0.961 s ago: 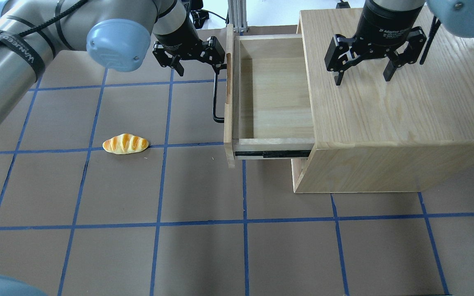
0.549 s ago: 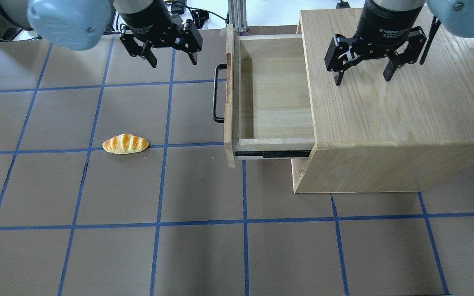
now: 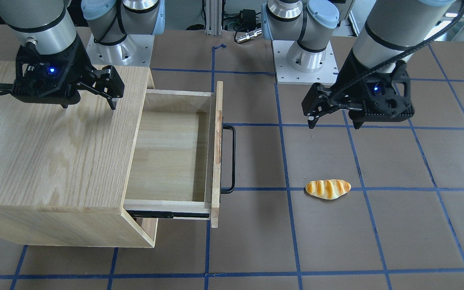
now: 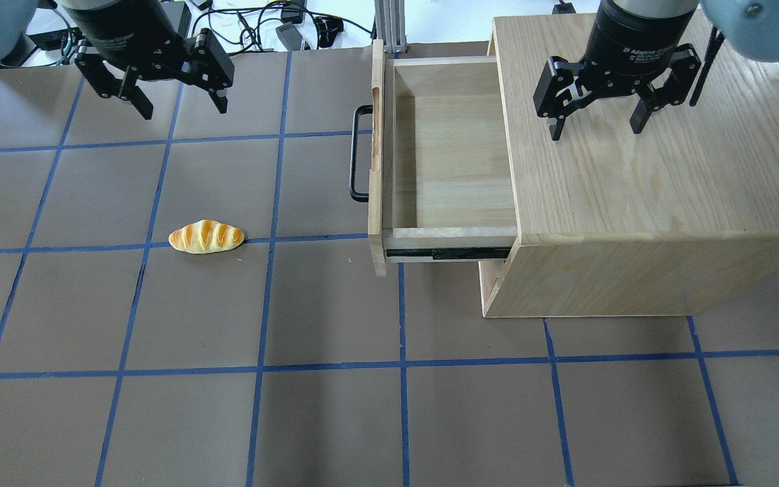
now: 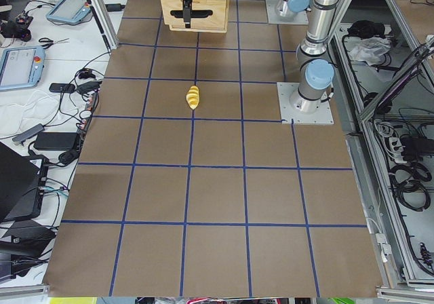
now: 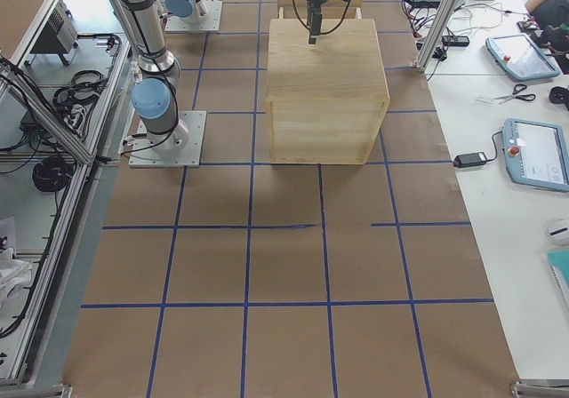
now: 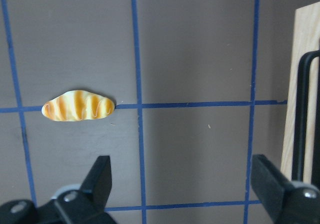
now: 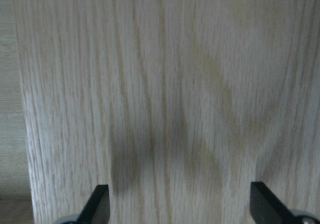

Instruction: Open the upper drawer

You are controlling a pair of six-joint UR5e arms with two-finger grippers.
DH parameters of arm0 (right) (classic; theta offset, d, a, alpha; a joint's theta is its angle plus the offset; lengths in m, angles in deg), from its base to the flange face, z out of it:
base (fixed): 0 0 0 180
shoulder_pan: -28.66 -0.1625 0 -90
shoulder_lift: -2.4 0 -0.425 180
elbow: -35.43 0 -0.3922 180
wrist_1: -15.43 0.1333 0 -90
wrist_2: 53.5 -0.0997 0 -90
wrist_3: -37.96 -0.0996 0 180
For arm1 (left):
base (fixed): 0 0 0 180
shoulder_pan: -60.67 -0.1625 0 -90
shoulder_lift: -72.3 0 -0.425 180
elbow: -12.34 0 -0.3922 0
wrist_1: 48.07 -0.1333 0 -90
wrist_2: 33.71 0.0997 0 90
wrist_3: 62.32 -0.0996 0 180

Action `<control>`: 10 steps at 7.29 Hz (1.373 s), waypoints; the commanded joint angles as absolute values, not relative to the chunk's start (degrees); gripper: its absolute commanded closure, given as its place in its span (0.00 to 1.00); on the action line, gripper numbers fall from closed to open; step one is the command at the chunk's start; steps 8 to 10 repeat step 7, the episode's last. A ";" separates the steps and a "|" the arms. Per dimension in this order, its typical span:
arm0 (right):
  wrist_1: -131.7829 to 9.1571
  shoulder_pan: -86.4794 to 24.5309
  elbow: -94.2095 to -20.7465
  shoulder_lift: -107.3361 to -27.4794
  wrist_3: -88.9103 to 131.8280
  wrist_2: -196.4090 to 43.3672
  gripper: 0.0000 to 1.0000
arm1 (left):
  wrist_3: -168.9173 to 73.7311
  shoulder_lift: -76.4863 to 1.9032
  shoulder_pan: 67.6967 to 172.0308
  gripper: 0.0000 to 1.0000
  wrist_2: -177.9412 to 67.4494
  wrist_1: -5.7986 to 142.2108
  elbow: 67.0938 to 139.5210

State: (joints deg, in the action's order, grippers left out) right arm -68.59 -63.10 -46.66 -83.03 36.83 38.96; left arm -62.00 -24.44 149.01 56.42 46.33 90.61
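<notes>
The upper drawer (image 4: pixel 454 162) stands pulled out from the oak cabinet (image 4: pixel 653 169), its inside bare. Its front panel (image 4: pixel 377 162) carries a black bar handle (image 4: pixel 356 153) and a slot cutout; the handle also shows in the front view (image 3: pixel 232 159) and at the right edge of the left wrist view (image 7: pixel 302 114). My left gripper (image 4: pixel 180 105) is open and empty, above the table far to the left of the handle; it also shows in the front view (image 3: pixel 332 123). My right gripper (image 4: pixel 596 128) is open and empty, hovering over the cabinet top.
A toy bread roll (image 4: pixel 206 237) lies on the brown mat left of the drawer, also in the left wrist view (image 7: pixel 77 105). The cabinet's back (image 6: pixel 327 131) faces the table's right end. Blue tape lines grid the table. Cables lie at the back edge.
My left gripper has moved away from the drawer handle, leftward across the table, staying open. The drawer and the right gripper have not moved.
</notes>
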 commanded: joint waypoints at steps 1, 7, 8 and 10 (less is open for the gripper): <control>-68.59 -63.10 -46.66 -83.03 36.82 38.96 0.00 | -63.38 -20.70 147.33 0.00 56.91 48.35 94.66; -68.59 -63.10 -46.66 -83.03 36.82 38.96 0.00 | -63.38 -18.14 146.89 0.00 56.64 45.18 99.35; -68.59 -63.10 -46.66 -83.03 36.82 38.96 0.00 | -63.38 -18.14 146.89 0.00 56.64 45.18 99.35; -68.59 -63.10 -46.66 -83.03 36.82 38.96 0.00 | -63.38 -18.14 146.89 0.00 56.64 45.18 99.35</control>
